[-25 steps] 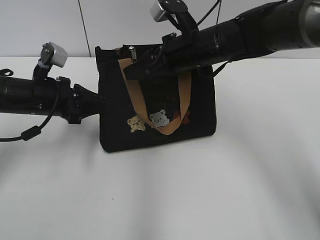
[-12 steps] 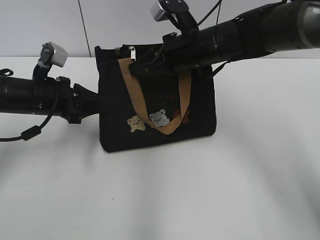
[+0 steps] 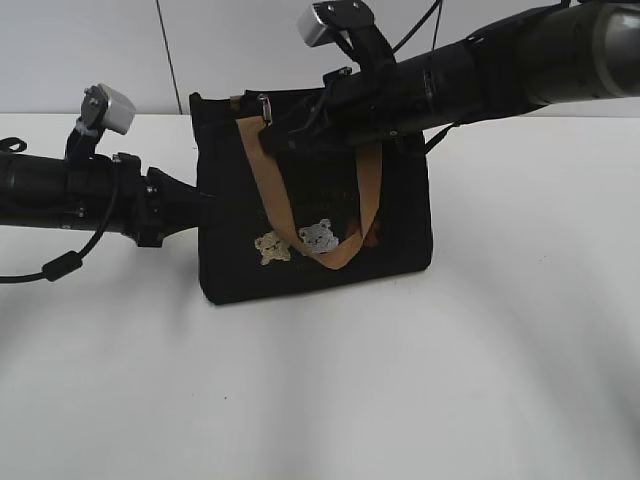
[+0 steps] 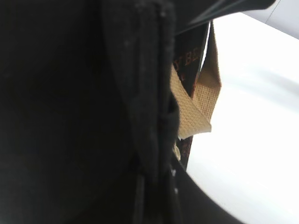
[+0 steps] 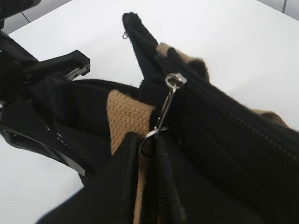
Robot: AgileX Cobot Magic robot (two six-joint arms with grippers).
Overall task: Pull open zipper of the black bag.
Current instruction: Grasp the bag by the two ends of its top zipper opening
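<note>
Two grippers engaged | right gripper [image 5: 149,154] closing on zipper [image 5: 164,112] ring | left gripper [image 3: 190,205] clamps black bag [image 3: 310,265] left edge | advice: pull straight along track, brace bag.

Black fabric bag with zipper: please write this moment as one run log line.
right gripper: closing on silver zipper pull ring | left gripper: pinching black fabric bag side | zipper track: closed

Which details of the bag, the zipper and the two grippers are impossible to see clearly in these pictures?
- Left wrist view: the left gripper's fingers are hard to make out; the black bag fills most of the frame, dark and blurred.
- Exterior view: the right arm hides part of the bag's top edge.
- Right wrist view: the zipper ring disappears between the fingers; the far end of the track is cut off by the edge.
- Exterior view: the lettering on the front is too faint to read.
</note>
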